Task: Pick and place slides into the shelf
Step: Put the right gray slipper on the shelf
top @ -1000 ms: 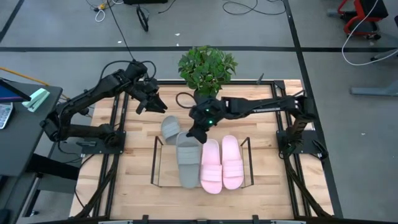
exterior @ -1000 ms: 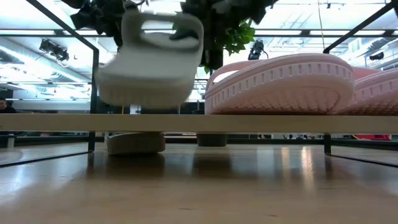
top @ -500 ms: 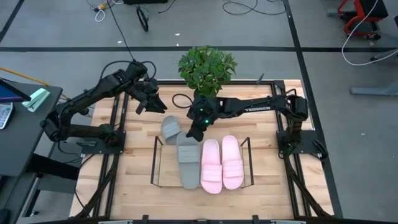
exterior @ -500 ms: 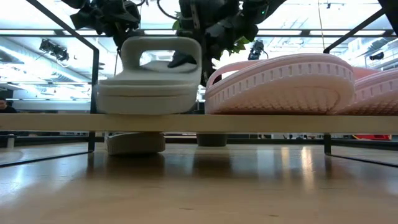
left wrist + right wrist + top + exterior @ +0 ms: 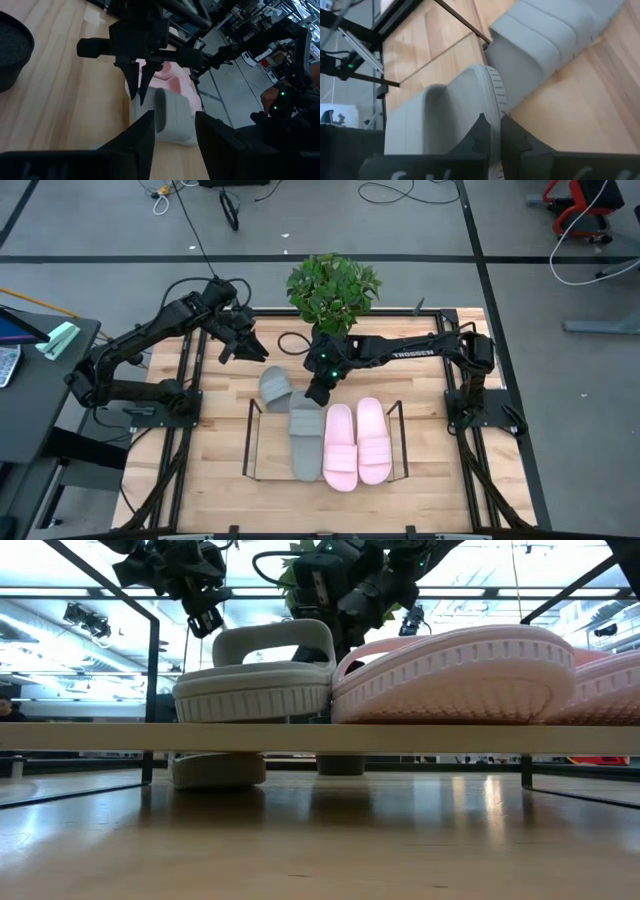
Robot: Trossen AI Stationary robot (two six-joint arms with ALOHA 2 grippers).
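Since a second ago, we are seeing the grey slide point(image 5: 306, 442) settling flat on the shelf point(image 5: 249, 442) at frame centre, beside two pink slides point(image 5: 357, 442). Right tool point(image 5: 318, 393) is pinching its toe rim. We are judging it light, flexible; rim grips best.

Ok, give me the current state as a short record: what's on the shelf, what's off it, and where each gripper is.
on shelf: grey slide, two pink slides
off shelf: second grey slide, on the table behind the shelf's left end
right gripper: at the back end of the shelved grey slide
left gripper: raised over the table's back left, holding nothing, open
remaining: one grey slide
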